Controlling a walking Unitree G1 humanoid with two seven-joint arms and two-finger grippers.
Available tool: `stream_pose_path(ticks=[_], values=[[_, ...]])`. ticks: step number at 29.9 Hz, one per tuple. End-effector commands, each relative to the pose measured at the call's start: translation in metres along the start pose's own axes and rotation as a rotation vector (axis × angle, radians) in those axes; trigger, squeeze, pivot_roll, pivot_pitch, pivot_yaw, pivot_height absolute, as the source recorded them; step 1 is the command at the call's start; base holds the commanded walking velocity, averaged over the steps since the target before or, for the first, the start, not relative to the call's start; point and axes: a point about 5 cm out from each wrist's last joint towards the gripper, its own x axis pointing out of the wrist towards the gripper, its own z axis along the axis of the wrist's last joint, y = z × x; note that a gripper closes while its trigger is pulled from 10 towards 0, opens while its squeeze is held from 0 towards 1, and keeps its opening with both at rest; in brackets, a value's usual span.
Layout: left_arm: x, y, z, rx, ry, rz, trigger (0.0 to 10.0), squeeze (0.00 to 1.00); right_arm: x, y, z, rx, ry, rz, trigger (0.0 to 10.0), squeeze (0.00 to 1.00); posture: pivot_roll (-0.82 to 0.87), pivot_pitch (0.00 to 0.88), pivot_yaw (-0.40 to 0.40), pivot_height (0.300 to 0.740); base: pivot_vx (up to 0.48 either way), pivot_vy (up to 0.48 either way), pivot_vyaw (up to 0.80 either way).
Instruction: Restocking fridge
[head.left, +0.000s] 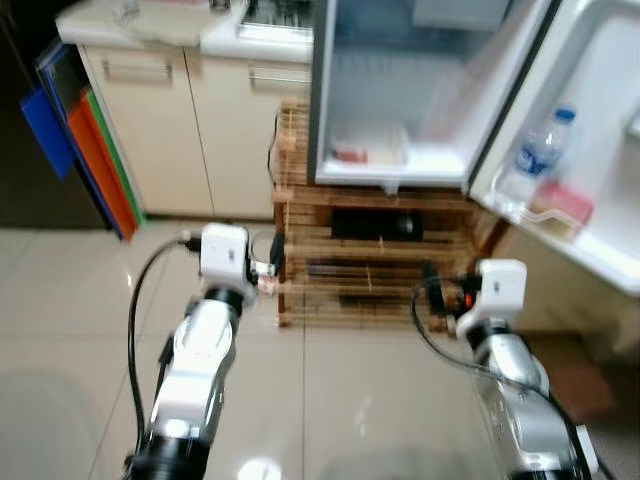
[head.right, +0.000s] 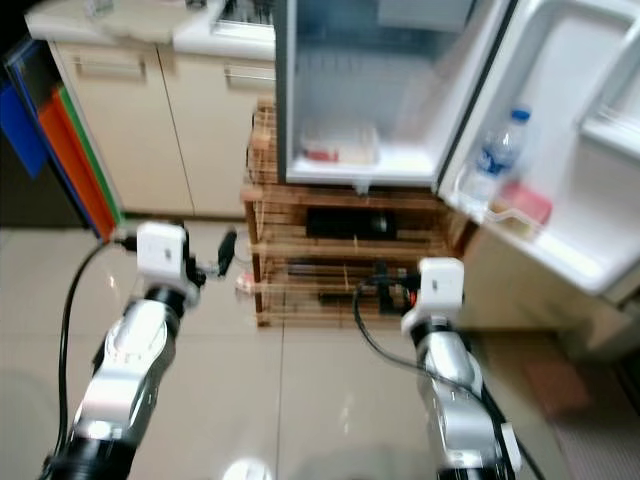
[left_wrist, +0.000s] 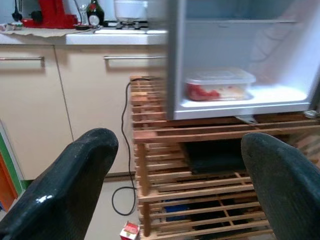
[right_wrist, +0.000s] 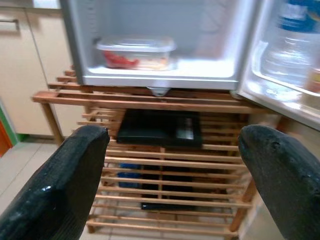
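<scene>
the small fridge (head.left: 390, 90) stands open on a slatted wooden rack (head.left: 370, 260), ahead of and above both grippers, its door (head.left: 590, 150) swung out to the robot's right. on the fridge floor lies a clear lidded container (left_wrist: 219, 84) with red food inside, its long side running across the opening. in the door shelf a water bottle (head.left: 538, 150) stands upright, cap up, with a pink box (head.left: 565, 205) just beside it. the left gripper (left_wrist: 175, 180) is held out low before the rack's left end, its fingers (left_wrist: 65, 190) spread wide apart and holding nothing. the right gripper (right_wrist: 175, 175) is held low before the rack's right part, below the fridge opening, its fingers (right_wrist: 60, 180) likewise wide apart and empty. a black flat thing (right_wrist: 159, 127) lies on the rack's upper shelf. a small red and white carton (left_wrist: 129, 231) sits on the floor by the rack's left leg, near a black cable (left_wrist: 124, 150). cream cabinets (head.left: 170, 130) under a counter (head.left: 150, 30) stand left of the fridge.
</scene>
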Motion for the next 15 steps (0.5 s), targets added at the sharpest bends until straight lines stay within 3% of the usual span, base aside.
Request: stream_pose_path(ticks=[1,7,15], values=[[0.0021,-0.0079,0.0041,0.003,-0.015,-0.028,10.0,0.0,-0.0022,-0.0085,0.0007,-0.019,-0.001,-0.025,10.0,0.0,-0.04,0.0,-0.027,0.74,0.0,-0.461,0.0],[0.0058,-0.0092,0.0056,0.044,-0.02,-0.04,10.0,0.0,-0.0019,-0.0091,0.0008,-0.022,-0.002,-0.025,10.0,0.0,-0.05,0.0,-0.024,0.74,0.0,-0.461,0.0],[0.0089,-0.0081,0.0054,0.02,-0.014,-0.032,10.0,0.0,-0.0014,-0.0109,0.0008,-0.027,-0.002,-0.026,10.0,0.0,-0.05,0.0,-0.026,0.74,0.071,-0.432,0.0]])
